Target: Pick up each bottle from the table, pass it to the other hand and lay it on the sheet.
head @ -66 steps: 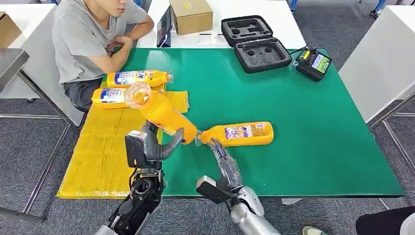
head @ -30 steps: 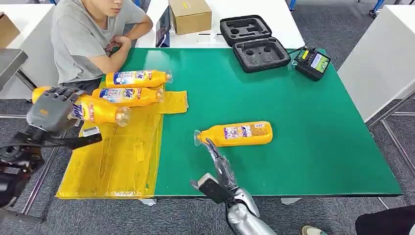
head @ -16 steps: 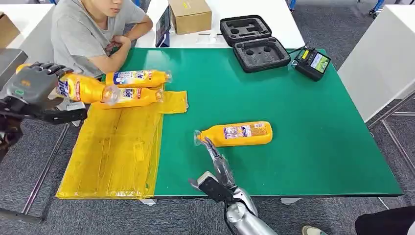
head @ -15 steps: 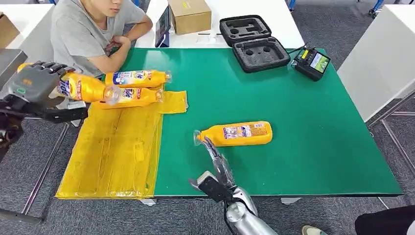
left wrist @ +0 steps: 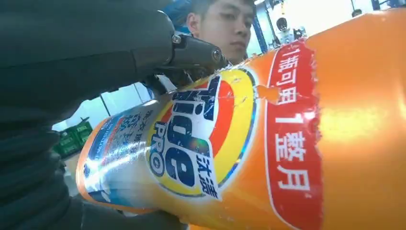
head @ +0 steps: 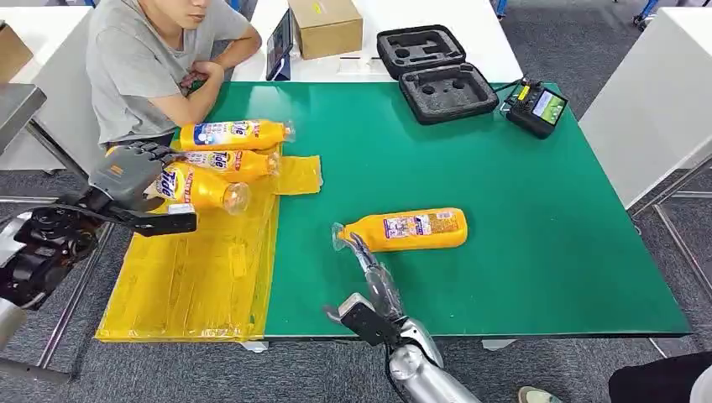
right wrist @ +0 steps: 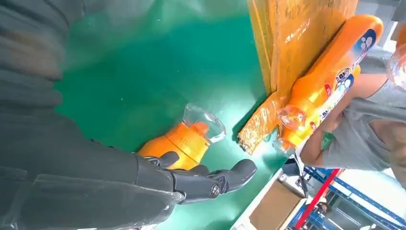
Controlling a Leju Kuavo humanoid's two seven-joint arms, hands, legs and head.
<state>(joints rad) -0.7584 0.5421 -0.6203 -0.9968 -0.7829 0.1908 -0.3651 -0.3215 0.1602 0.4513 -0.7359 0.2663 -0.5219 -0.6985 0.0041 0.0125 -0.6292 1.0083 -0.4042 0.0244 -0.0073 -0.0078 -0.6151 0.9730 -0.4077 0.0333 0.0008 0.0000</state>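
Left hand (head: pixel 126 180) is wrapped around the body of an orange bottle (head: pixel 197 190), gripping it. The bottle is roughly level, its clear cap pointing toward the table centre. It sits over the far part of the yellow sheet (head: pixel 193 269); contact with the sheet cannot be confirmed. In the left wrist view the label of this bottle (left wrist: pixel 230 143) lies right against the dark fingers (left wrist: pixel 191 50).

Two more bottles lie on their sides at the far end of the sheet: far bottle (head: pixel 238 133) and second bottle (head: pixel 231 162), side by side, just beyond the held one.

Right hand (head: pixel 374 281) holds nothing, fingers extended and slightly apart, palm low over the green table (head: pixel 537 218). Its fingertips reach to the capped end of the fourth bottle (head: pixel 407 229), which lies on its side on the bare green surface. The right wrist view shows the fingers (right wrist: pixel 225 179) just beside that bottle's neck (right wrist: pixel 184 139); touching or not cannot be judged.

A person (head: pixel 151 59) sits at the far left corner.
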